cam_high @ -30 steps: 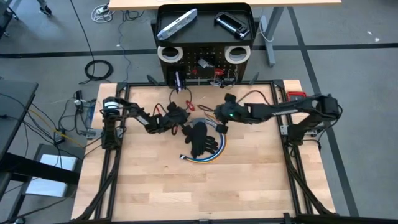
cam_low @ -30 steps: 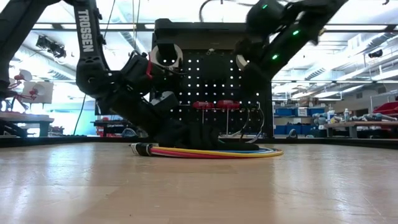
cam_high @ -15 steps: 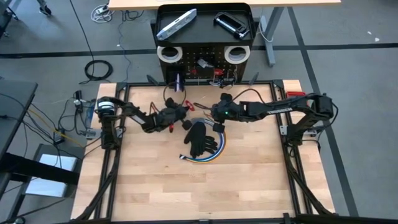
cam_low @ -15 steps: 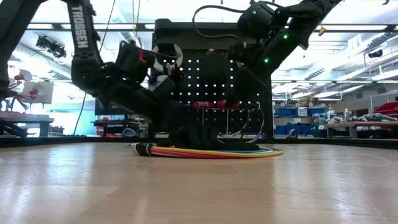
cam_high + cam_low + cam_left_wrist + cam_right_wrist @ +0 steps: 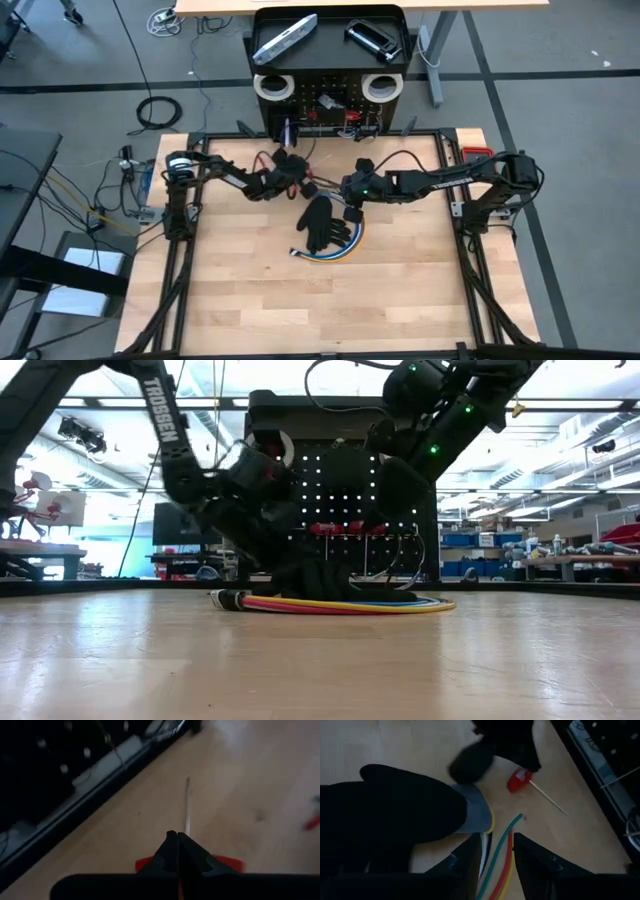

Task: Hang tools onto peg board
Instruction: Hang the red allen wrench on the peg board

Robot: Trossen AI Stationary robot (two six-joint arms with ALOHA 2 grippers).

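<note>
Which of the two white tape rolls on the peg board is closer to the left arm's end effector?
The white tape roll at the black peg board's left corner; the left end effector sits below it, while the other white roll hangs at the right corner.

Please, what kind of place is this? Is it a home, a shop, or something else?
Most likely a robotics lab or workshop. Two robot arms stand on a framed wooden table, facing a black peg board hung with tools. Behind it, the low view shows long ceiling lights and workbenches crowded with equipment.

Wooden table bearing black glove, coloured cables
</note>
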